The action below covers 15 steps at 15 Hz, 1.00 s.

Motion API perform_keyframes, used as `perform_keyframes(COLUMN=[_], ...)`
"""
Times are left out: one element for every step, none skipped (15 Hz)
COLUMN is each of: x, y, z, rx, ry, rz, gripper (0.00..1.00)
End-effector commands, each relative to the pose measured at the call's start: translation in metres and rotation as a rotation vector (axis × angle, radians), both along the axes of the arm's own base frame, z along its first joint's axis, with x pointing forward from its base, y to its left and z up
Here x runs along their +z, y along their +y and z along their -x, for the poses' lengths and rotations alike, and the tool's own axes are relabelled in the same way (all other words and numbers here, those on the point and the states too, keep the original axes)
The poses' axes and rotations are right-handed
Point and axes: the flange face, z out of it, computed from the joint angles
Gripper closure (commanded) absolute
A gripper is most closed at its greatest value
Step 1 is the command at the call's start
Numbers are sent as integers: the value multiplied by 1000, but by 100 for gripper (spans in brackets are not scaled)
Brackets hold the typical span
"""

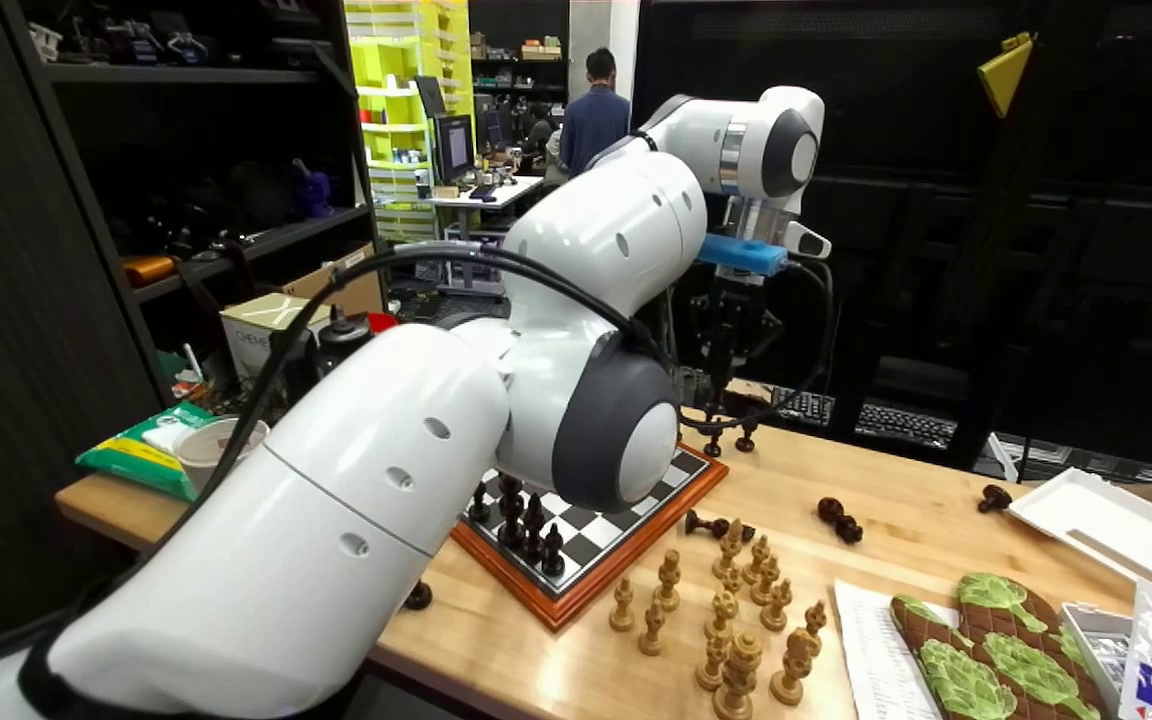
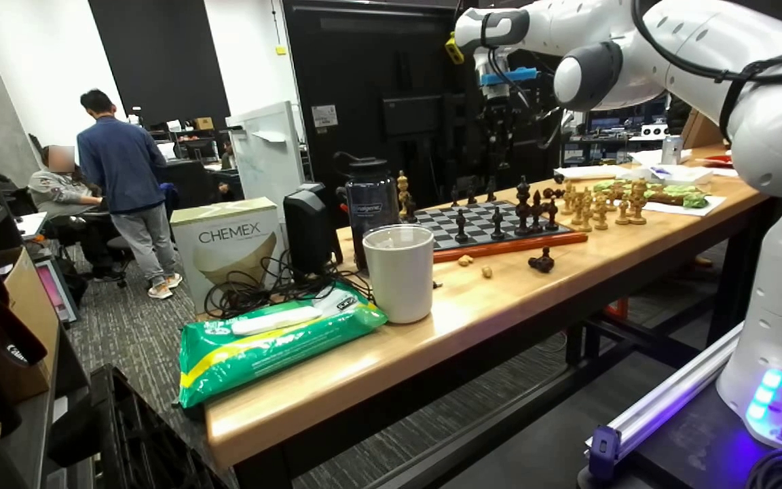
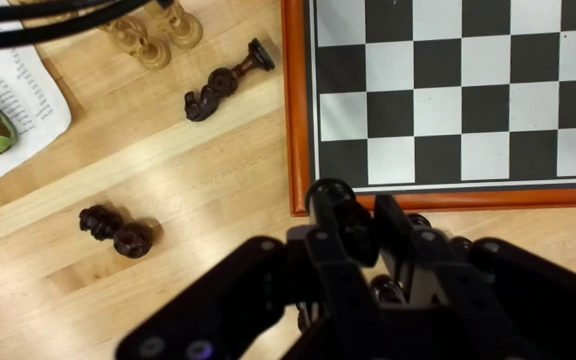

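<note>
Dark brown, close to black and glossy, a chess piece (image 3: 355, 232) is gripped in the claw (image 3: 355, 215), its round base jutting out past the fingertips. In the wrist view that base overlaps the corner of a chessboard (image 3: 296, 115) with an orange-brown wooden frame and black and white squares; whether the two touch cannot be told. The piece's other end is lost among the black fingers, so its kind is unclear. More dark pieces (image 3: 387, 290) beneath the claw are partly covered by it. In both exterior views the claw hangs near a black partition (image 2: 391, 81), where its dark shape and the piece blend into the background, and in an exterior view the white arm (image 1: 386, 430) blocks much of the chessboard. The claw's two fingers are nearly together, clamped on the chess piece.
</note>
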Motion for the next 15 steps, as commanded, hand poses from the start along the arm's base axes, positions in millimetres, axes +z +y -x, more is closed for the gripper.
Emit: perform_keyframes(x=[-8,-11,-15,-18,-19,-21,-22,-23,-23,-22,-20,-20,-20,-19,-19], y=[-11,-13,-16,-18,-20,-21,-22,-23,-24,-23,-24,-24,-24,-22,-21], z=[3,5,6,8,9,10,11,13,15,16,17,17,17,18,18], rx=[-24,-38,-45,-55,-62,-68,-76,-84,-90,-97,-101,-102,-104,-107,-111], ry=[7,21,33,44,52,58,66,74,85,94,94,93,94,100,106], rz=[-37,-41,-48,-55,-61,-66,-69,-73,-79,-81,-79,-78,-79,-79,-82], gripper=[94,94,94,94,94,94,94,94,94,94,94,94,94,94,94])
